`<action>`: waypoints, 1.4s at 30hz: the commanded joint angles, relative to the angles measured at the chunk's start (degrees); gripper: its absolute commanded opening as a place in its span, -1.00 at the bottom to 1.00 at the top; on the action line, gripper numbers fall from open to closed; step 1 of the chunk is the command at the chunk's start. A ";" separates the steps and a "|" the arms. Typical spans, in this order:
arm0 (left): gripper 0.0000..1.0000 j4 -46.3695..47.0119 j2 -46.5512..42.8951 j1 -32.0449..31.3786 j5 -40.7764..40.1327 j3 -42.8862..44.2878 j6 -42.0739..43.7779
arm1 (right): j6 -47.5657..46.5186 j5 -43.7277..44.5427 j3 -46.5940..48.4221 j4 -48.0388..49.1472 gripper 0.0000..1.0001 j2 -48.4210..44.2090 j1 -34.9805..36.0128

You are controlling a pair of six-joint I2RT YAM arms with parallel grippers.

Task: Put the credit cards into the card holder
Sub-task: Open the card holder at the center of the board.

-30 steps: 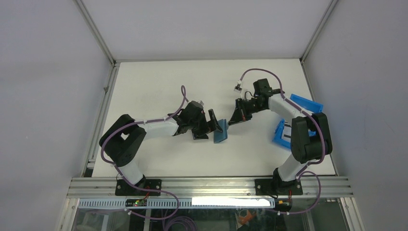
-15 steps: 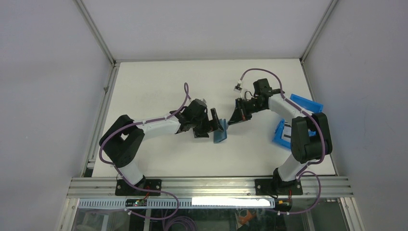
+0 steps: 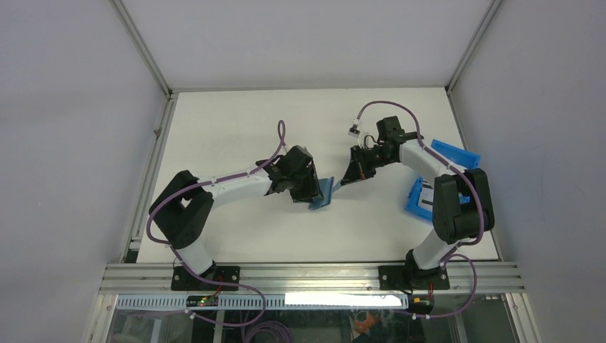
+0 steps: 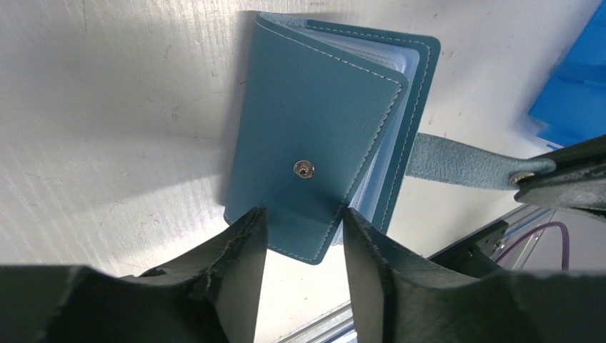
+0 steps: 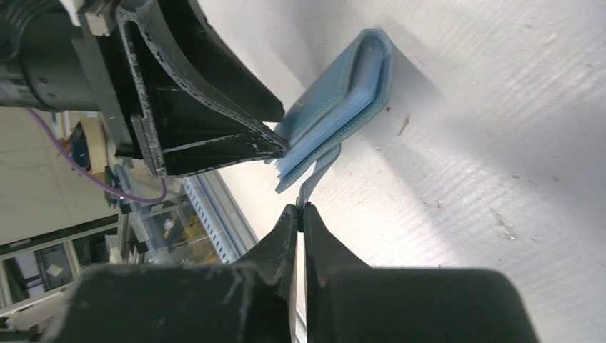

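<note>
The teal-blue card holder point(image 3: 323, 194) is held up tilted by its tab over the middle of the table, its cover with the snap button point(image 4: 304, 168) facing up and pale pockets fanned at its edge point(image 5: 343, 78). My right gripper point(image 5: 301, 207) is shut on the holder's snap tab point(image 4: 457, 161), which is pulled out taut to the right. My left gripper point(image 4: 304, 214) hangs over the holder's near end. Its jaws are half closed, with a gap between them, and the fingertips point(image 4: 254, 221) sit at the cover. The cover is wider than that gap. The credit cards are out of view.
A bright-blue plastic bin point(image 3: 416, 196) stands at the right edge of the table behind my right arm, with a separate blue piece point(image 3: 455, 153) farther back. The aluminium rail point(image 3: 307, 275) runs along the near edge.
My left gripper is still over the card holder and its jaws have narrowed from wide open. The holder has tilted and shifted slightly left. The right gripper stays shut on the tab.
</note>
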 commanded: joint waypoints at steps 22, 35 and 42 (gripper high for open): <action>-1.00 7.50 -5.74 4.98 3.40 -11.07 -3.44 | -2.28 26.91 0.50 -0.41 -0.93 -2.20 1.32; -1.00 11.17 -5.28 5.23 6.80 -11.57 -3.96 | -3.64 38.09 6.52 -3.32 -0.24 0.57 5.14; -0.77 17.85 -7.57 5.27 9.17 -13.43 -2.34 | -5.30 29.17 3.60 -2.59 -0.08 -5.28 5.12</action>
